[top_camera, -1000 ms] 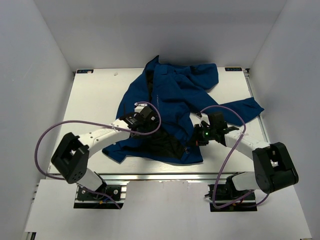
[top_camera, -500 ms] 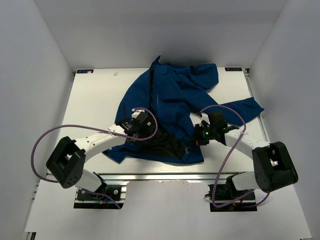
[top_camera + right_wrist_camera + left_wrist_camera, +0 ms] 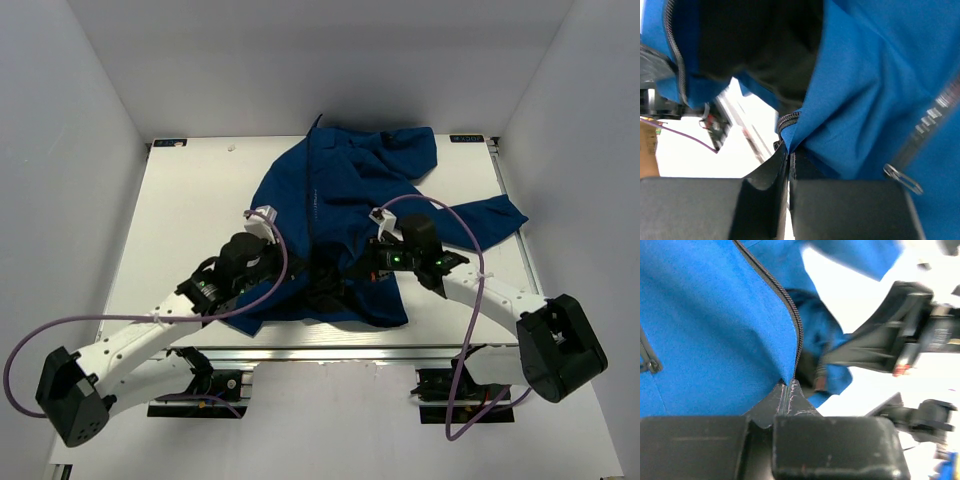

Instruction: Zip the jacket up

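Observation:
The royal-blue jacket [image 3: 345, 200] lies crumpled on the white table, collar far, hem near, black lining showing at the lower middle. My left gripper [image 3: 300, 272] is shut on the jacket's left front edge at the hem; in the left wrist view [image 3: 788, 385] its jaws pinch the fabric beside the dark zipper teeth [image 3: 790, 310]. My right gripper [image 3: 358, 266] is shut on the right front edge; in the right wrist view [image 3: 788, 152] the jaws clamp a blue fold next to the zipper end [image 3: 788, 120]. A metal pull ring [image 3: 902, 179] shows at the lower right.
The white table [image 3: 180, 220] has a metal rail along its near edge [image 3: 320, 352]. White walls enclose left, right and back. Purple cables [image 3: 430, 215] loop from both arms. A jacket sleeve [image 3: 480, 215] spreads toward the right edge.
Both grippers moved inward toward the jacket's lower middle, bringing the two front edges closer. The left arm rose; the black lining area has narrowed.

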You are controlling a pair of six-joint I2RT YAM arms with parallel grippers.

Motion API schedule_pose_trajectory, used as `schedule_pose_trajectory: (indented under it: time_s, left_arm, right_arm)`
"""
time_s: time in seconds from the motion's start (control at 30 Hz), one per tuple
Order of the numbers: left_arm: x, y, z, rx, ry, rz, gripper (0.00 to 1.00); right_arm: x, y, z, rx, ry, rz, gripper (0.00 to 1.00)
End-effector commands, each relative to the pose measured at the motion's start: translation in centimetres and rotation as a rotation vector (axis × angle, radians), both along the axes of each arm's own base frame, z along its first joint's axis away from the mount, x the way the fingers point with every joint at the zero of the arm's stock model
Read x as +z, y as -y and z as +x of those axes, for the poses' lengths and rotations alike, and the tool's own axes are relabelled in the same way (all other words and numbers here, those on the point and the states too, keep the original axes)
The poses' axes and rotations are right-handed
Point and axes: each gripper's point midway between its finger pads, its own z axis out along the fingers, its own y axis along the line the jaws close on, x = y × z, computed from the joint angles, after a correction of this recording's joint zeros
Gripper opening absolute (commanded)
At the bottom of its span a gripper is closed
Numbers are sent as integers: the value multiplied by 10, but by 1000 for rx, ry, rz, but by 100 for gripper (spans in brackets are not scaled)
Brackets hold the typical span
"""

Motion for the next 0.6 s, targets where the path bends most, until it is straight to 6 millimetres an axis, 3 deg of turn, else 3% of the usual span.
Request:
schedule_pose_trajectory:
  time_s: [0.0,0.1,0.23,0.57]
  left_arm:
    - [38,18,-6,-57,85,-211,0]
    - [48,22,-10,-72,99,-288,0]
    - [45,25,-13,-79,83,-328,0]
    - [45,24,-18,-81,83,-374,0]
  right_arm:
    - [66,-34,12,38,166,188,0]
    - [84,-48,8,57,226,232,0]
    - [102,-58,-5,98,289,291,0]
    - [99,-64,-16,120,258,287,0]
